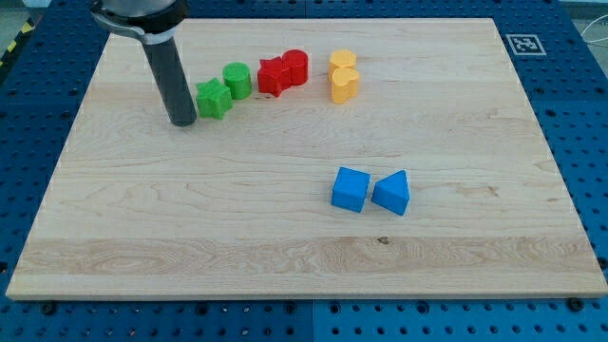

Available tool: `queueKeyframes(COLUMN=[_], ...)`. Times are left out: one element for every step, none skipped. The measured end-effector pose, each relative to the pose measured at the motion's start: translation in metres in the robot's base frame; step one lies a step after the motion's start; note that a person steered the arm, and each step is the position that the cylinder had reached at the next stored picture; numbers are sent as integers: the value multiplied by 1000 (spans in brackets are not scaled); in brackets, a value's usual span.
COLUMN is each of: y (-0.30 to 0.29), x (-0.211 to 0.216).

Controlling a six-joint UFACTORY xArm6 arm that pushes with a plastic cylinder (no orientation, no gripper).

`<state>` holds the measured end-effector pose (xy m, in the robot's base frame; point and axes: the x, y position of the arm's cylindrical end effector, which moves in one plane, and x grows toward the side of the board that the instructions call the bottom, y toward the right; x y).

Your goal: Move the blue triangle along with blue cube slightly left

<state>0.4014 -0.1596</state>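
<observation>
Blue triangle [391, 193] sits just beside the blue cube [350, 188], on its right. My tip [181, 122] is far up-left of the cube, by a green block [214, 98]. No end effector jaws here, just a rod holding nothing.

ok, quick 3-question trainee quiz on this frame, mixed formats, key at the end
1. True or false: my tip touches the blue cube.
2. Which block lies nearest my tip? A) yellow block B) green star-like block C) blue triangle
3. Fill in: the blue triangle sits directly to the view's ____ of the blue cube.

Key:
1. False. My tip is near the view's top left, far from both blue blocks.
2. B. The green star-like block lies right beside my tip, on its right in the view.
3. right. The two blue blocks have a narrow gap between them.
</observation>
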Motion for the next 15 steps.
queueKeyframes(y=[2, 18, 40, 66, 98, 135, 175, 219, 260, 293, 301, 301, 301, 300, 299], x=[13, 51, 91, 126, 153, 171, 184, 192, 192, 185, 169, 151, 134, 129, 129])
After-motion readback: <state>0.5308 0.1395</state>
